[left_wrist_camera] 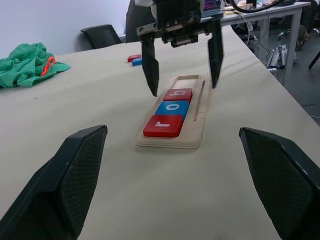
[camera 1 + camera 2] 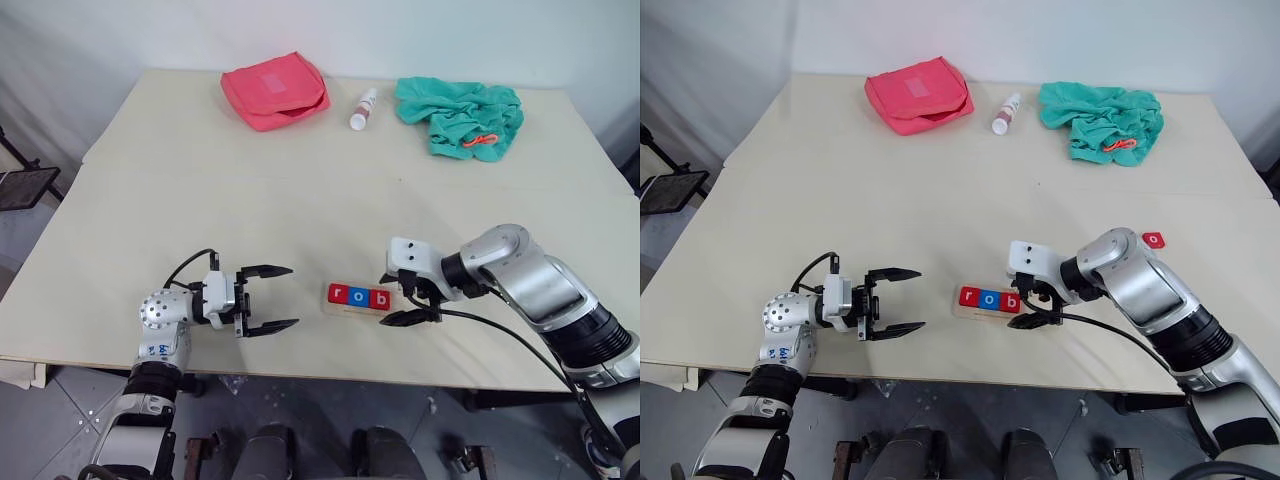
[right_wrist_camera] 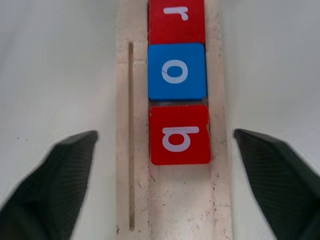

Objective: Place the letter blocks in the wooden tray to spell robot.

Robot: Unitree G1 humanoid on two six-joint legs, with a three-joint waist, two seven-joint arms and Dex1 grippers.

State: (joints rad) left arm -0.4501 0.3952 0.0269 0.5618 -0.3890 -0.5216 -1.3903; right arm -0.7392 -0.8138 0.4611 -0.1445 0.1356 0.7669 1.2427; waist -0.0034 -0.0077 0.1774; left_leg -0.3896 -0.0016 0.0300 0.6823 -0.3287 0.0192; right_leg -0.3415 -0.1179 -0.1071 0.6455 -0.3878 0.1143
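Three of five letters set: red r, blue o and red b lying side by side in the wooden tray, low and just right of centre in the head view. Spelling so far: "rob". Bare pale wood beyond the b in the right wrist view, with room judged enough for the last two tiles.

Right gripper poised over the tray's right-hand end, black fingers spread wide to either side of the strip and clamped on nothing, the b lying free between them. Left gripper at lower left of centre, level, pointed toward the tray, fingers likewise apart and empty.

Still to place: a second o and the t. Remaining red tile at mid right in the right eye view, beyond the right arm; paired with a blue tile in the left wrist view, well apart from the tray.

At the table's upper edge, away from the work: red pouch, small bottle, green cloth.
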